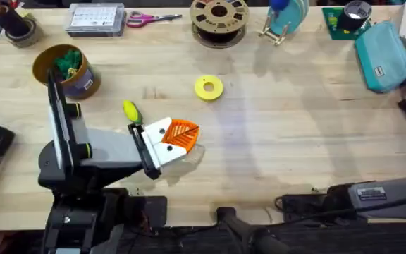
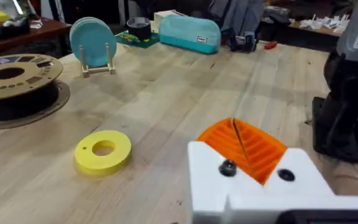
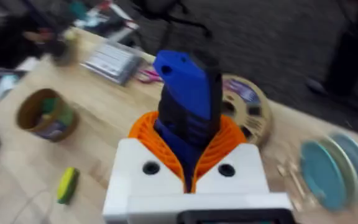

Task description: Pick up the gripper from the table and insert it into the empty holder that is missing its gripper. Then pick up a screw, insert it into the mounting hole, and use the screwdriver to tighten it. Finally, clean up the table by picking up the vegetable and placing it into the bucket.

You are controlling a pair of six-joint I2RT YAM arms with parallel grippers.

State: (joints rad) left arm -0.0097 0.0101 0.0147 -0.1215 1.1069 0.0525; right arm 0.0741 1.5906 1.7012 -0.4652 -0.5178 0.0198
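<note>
My right gripper (image 3: 188,134) is shut on the blue screwdriver (image 3: 185,87), its orange ribbed pads on either side of the body, held up above the table. Below it lie the yellow vegetable (image 3: 67,185) and the tan bucket (image 3: 45,115). In the overhead view the vegetable (image 1: 130,111) lies just behind my left gripper (image 1: 187,135), and the bucket (image 1: 65,70), with green things inside, stands at the far left. My left gripper (image 2: 234,124) is shut with its two orange pads pressed together and nothing between them. A loose gripper piece and an empty holder are out of view; a screw sticks up from my left gripper's finger.
A flat yellow ring (image 1: 208,87) lies mid-table. A brown spool (image 1: 219,17), scissors (image 1: 150,18), a blue plate rack (image 1: 284,17) and a teal pouch (image 1: 383,56) line the back. The right arm (image 1: 372,194) rises from the front right edge.
</note>
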